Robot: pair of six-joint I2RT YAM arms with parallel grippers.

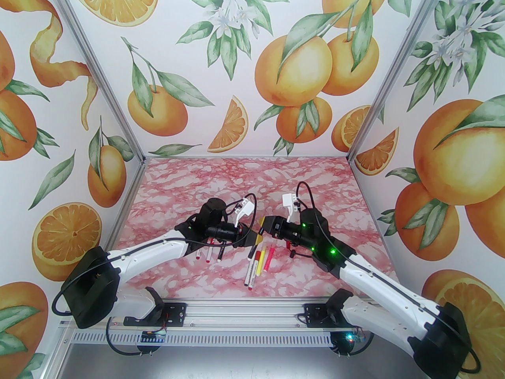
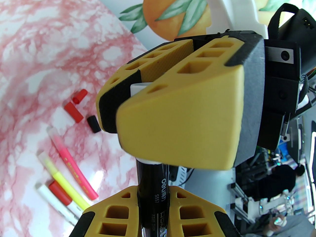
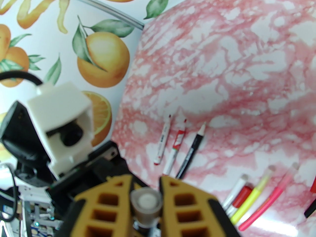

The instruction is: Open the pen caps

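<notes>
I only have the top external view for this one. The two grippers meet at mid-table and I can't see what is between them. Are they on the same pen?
Observer: Yes. In the left wrist view, the left gripper is shut on the barrel of a black pen.
Operator: And the right one?
Observer: In its own wrist view, the right gripper is shut on the pale cap at that pen's end.
Operator: Any caps lying loose?
Observer: Three show in the left wrist view: a red cap, a second red cap and a black cap, close together on the table.
</notes>
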